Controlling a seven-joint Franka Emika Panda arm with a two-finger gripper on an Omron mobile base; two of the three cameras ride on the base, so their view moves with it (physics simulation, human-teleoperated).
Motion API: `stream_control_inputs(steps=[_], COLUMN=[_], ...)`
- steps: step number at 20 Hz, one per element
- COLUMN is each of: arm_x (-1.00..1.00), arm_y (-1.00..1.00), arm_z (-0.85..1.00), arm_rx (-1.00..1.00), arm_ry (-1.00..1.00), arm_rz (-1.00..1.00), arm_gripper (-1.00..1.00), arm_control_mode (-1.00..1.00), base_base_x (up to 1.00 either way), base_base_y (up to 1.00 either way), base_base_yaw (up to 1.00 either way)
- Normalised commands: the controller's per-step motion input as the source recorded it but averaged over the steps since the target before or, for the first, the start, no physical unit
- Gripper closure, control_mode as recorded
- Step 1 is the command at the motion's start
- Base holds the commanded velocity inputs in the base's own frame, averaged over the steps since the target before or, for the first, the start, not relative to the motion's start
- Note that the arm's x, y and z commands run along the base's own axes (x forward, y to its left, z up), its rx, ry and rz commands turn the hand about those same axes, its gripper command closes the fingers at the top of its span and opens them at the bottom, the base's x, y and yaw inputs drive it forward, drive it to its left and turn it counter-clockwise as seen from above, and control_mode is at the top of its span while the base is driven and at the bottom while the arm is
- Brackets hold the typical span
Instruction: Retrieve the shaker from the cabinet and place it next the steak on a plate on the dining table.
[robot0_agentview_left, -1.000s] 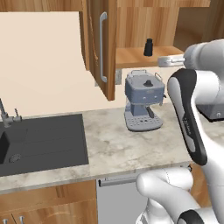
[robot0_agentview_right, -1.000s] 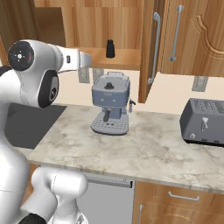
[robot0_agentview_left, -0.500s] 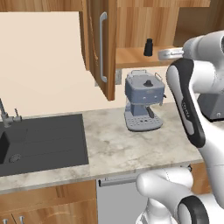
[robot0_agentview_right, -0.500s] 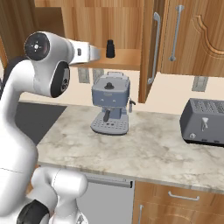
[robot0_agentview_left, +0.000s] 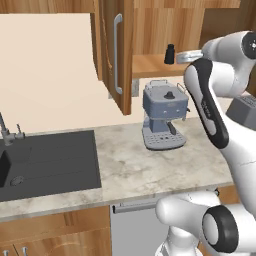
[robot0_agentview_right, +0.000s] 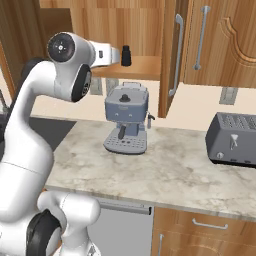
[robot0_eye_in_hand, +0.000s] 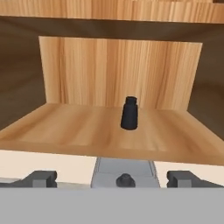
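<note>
Raised to shelf level, tool (robot0_eye_in_hand: 112, 178) wide open, empty, shaker (robot0_eye_in_hand: 129, 113) upright straight ahead, apart.

No readable text from my end — no labels, brands or numbers on the coffee machine (robot0_agentview_left: 163, 117), the toaster (robot0_agentview_right: 234, 139) at far right, or the cabinet (robot0_agentview_right: 202, 40) doors. I see plain rendered surfaces — nothing legible.
</note>
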Motion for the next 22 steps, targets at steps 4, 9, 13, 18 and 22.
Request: stream_control_inputs(steps=[4, 9, 13, 18, 22], arm_x=[0.53, 0.44, 0.42, 0.46, 0.45], arm_y=[-0.13, -0.14, -0.11, -0.05, -0.01], arm_z=[0.00, 0.00, -0.02, -0.04, -0.17], arm_rx=[0.00, 0.00, 0.00, 0.00, 0.00], arm_ry=[0.00, 0.02, 0.01, 0.01, 0.00], arm_rz=[0.02, 0.00, -0.01, -0.01, 0.00], arm_gripper=[-1.00, -1.00, -1.00, -1.00, -1.00], arm_control_mode=[-1.00, -1.00, -1.00, -1.00, -1.00], base_base_x=[0.00, 0.00, 0.00, 0.00, 0.00], base_base_y=[0.00, 0.00, 0.00, 0.00, 0.00], base_base_yaw=[0.00, 0.00, 0.00, 0.00, 0.00])
